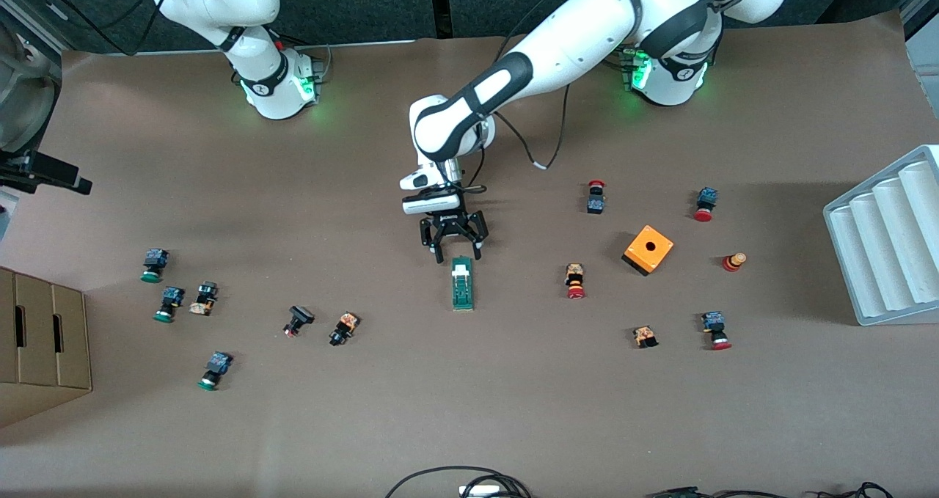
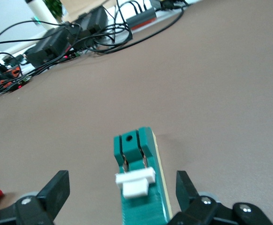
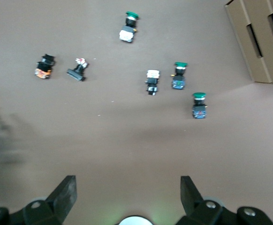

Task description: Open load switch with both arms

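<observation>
Left end effector [image 1: 455, 254] hanging low over the white-tipped end of the load switch [image 1: 462, 284], fingers spread wide and clear of it on both sides; same seen in the left wrist view, dark fingers [image 2: 56, 190] flanking the green bar [image 2: 141, 187] without touching. Right end effector [image 3: 127, 194] at the edge of the front view, raised over the right arm's end of the bench, fingers apart with nothing between them, waiting.

Largest to smallest:

- Brown bench [image 1: 469, 410], carrying everything.
- Left arm [image 1: 528, 58], reaching from its base down toward mid-bench; right arm [image 1: 249, 36], raised and reaching out over its own end of the bench.
- White ridged tray [image 1: 888, 241] at the left arm's end of the bench.
- Cardboard box [image 1: 44, 337] at the right arm's end.
- Orange box [image 1: 648, 249] with a hole on top, toward the left arm's end, well apart from the switch.
- Load switch lying flat at mid-bench, lengthwise toward the front camera, white piece [image 2: 135, 180] at the end under the end effector.
- Red-capped push-buttons [image 1: 576, 281] scattered around the orange box.
- Green-capped push-buttons [image 1: 169, 304] scattered near the cardboard box, also visible in the right wrist view [image 3: 178, 75].
</observation>
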`<state>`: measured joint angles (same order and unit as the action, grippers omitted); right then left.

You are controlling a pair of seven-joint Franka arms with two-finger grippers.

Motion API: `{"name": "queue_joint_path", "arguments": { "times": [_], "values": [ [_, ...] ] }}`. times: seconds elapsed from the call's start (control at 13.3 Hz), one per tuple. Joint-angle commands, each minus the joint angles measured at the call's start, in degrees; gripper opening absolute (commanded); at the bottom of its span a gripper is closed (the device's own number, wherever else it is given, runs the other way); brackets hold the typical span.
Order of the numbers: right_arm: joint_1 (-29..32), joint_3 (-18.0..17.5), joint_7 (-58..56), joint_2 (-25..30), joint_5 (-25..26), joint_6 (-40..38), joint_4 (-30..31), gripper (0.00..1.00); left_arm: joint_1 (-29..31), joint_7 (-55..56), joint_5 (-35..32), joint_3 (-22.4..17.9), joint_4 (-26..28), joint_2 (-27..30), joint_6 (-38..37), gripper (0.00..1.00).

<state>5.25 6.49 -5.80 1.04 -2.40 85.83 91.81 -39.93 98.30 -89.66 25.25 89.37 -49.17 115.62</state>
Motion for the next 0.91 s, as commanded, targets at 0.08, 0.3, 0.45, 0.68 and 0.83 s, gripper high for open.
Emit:
{"name": "queue_joint_path", "arguments": {
  "times": [0.08, 0.3, 0.45, 0.68, 0.83],
  "values": [
    [0.2, -0.4, -0.9, -0.2, 2.3, 1.4, -0.4, 1.00, 1.3, -16.2, 12.3, 0.6, -0.3, 5.2, 2.1, 1.00],
    [0.3, -0.4, -1.1, -1.0, 2.3, 1.6, -0.4, 1.00, 2.9, -32.4, 24.2, 0.1, -2.4, 9.0, 1.8, 1.00],
    [0.0, -0.4, -0.4, -1.5, 2.0, 1.9, -0.3, 1.00, 5.2, -45.3, 31.7, 0.5, -2.5, 12.4, 1.5, 1.00],
    [0.2, -0.4, -0.4, -1.8, 2.0, 3.5, -0.4, 1.00, 8.2, -59.6, 41.8, 0.3, -2.6, 16.7, 0.8, 1.00],
    [-0.1, -0.4, -0.6, -2.2, 2.4, 5.2, -0.3, 1.00, 9.5, -63.9, 46.0, 0.3, -2.6, 19.6, -2.0, 1.00]
  ]
}}
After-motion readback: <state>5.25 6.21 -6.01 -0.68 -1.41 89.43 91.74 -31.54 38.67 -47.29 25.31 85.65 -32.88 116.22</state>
